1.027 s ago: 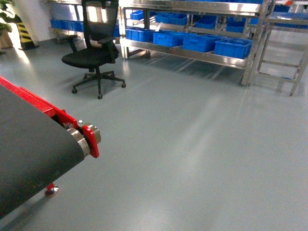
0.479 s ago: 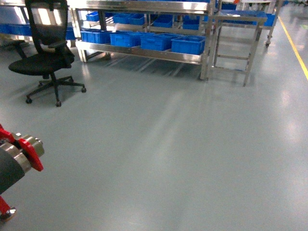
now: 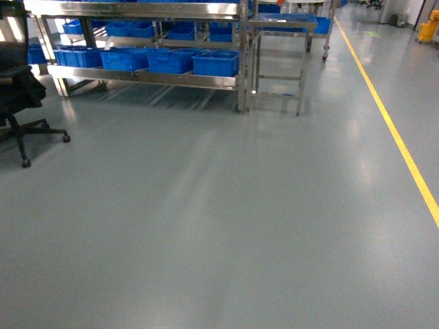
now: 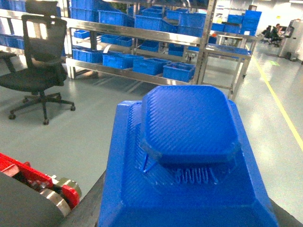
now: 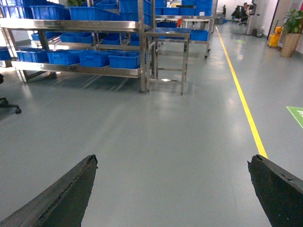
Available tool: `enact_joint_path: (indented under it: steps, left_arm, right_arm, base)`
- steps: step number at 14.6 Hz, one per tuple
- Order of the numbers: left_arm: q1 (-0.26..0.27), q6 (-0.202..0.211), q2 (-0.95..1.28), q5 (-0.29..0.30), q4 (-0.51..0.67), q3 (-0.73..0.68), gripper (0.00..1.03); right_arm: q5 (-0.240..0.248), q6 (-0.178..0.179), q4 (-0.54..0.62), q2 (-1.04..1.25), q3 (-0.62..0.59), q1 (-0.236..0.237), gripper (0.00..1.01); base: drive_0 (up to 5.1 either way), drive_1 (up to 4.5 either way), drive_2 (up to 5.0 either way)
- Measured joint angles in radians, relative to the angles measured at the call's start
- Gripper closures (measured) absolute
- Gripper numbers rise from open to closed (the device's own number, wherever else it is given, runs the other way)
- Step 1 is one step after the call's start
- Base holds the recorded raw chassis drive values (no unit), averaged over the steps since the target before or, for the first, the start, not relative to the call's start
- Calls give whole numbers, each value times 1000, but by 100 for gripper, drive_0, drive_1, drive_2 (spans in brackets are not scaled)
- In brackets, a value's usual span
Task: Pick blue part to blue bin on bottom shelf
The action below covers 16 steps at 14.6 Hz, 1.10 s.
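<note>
Blue plastic part [image 4: 187, 156], a bright-blue blocky piece with a flat-topped rounded knob and ribbed print lines, is filling the left wrist view, sitting so close to that camera that it is evidently being carried in the left gripper; the dark fingers [image 4: 87, 203] are only just showing at its lower edges, pinching it from the sides. The right gripper [image 5: 173, 189] is hanging with its two black fingertips spread wide apart and nothing between them.

The step in hand appears to be the drive toward the shiny stainless-steel rack [image 3: 137, 10], which is standing well ahead across bare grey floor [image 3: 219, 226]. Its bottom shelf [image 3: 147, 77] is carrying a row of open blue plastic crates [image 3: 215, 64], and a black office chair [image 3: 17, 89] is sitting at the left edge of the head view, with a small steel step-frame table [image 3: 281, 62] just beside the rack's right end.

To do this well, the base should be heading squarely at the crate row, keeping apart from the chair's wheeled legs and the step-frame. The left arm should be holding the part level and steady while travelling, since the pinch is covering only its lower edges and a jolt could tip it. Stopping should come early enough that the arm can reach low under the upper tier, bringing the part over a crate's open mouth before the fingers let go. The yellow floor line [image 3: 384, 116] is running off to the right and is no guide to the shelf.
</note>
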Motion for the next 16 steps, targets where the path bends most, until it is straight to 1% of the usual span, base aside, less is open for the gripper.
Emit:
enact_joint_path:
  steps: [16]
  left_arm:
    - [-1, 0, 0, 0, -2, 0, 60]
  right_arm:
    - [0, 0, 3, 0, 0, 0, 3]
  base:
    - [-169, -169, -169]
